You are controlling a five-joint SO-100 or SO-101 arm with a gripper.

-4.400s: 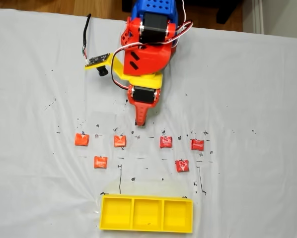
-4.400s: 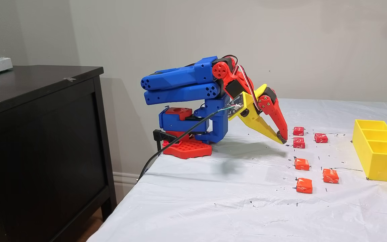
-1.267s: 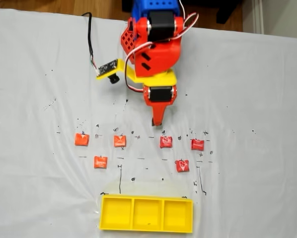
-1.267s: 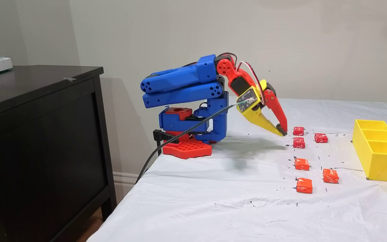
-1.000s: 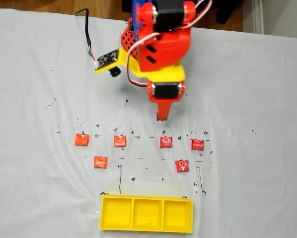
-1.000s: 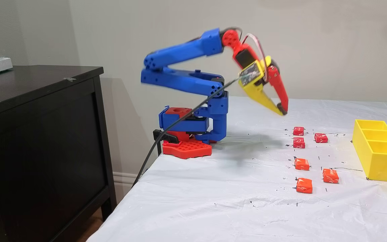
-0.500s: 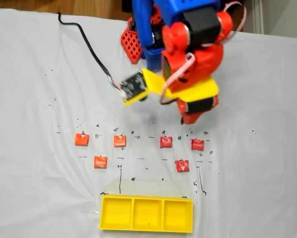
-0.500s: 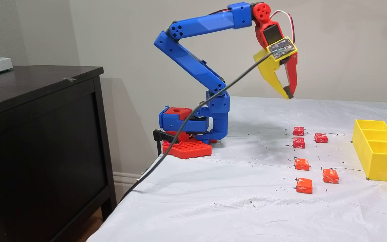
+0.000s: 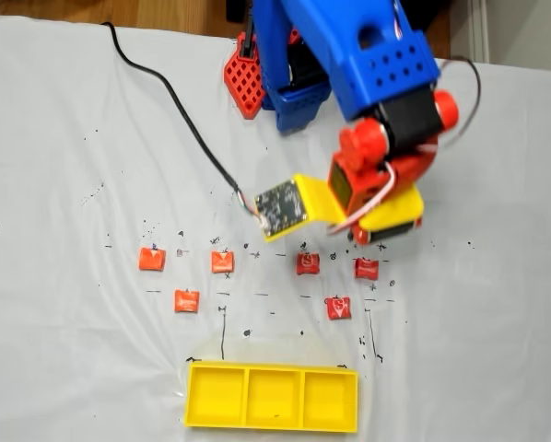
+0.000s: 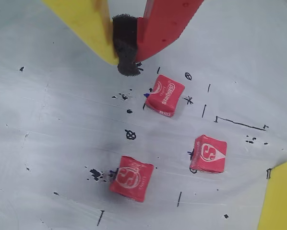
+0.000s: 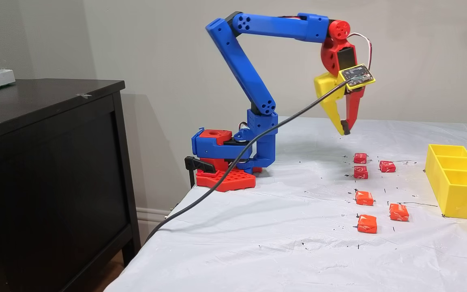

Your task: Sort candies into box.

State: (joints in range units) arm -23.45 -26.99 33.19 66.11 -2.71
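Observation:
Six red-orange candies lie loose on the white sheet; in a fixed view one is at the left (image 9: 151, 260) and another at the right (image 9: 367, 269). The yellow three-compartment box (image 9: 272, 369) stands in front of them, its compartments holding nothing. My gripper (image 11: 345, 132) hangs shut and points down, well above the sheet and short of the far candies (image 11: 360, 158). In the wrist view the yellow and red fingers meet at a black pad (image 10: 126, 62) with nothing between them. A candy (image 10: 165, 95) lies just beyond the tip, with one more (image 10: 209, 153) (image 10: 131, 178) nearer the box corner (image 10: 282, 201) and another at the lower middle.
A black cable (image 11: 258, 138) runs from the circuit board plate (image 9: 283, 206) on the wrist down over the table edge. The red and blue arm base (image 11: 225, 162) stands at the table's back. A dark cabinet (image 11: 47, 162) stands beside the table. Ink marks dot the sheet.
The arm has unfolded from its low, tucked pose, lifting and reaching out towards the right-hand candies in the top view. The gripper stayed shut. No candy moved.

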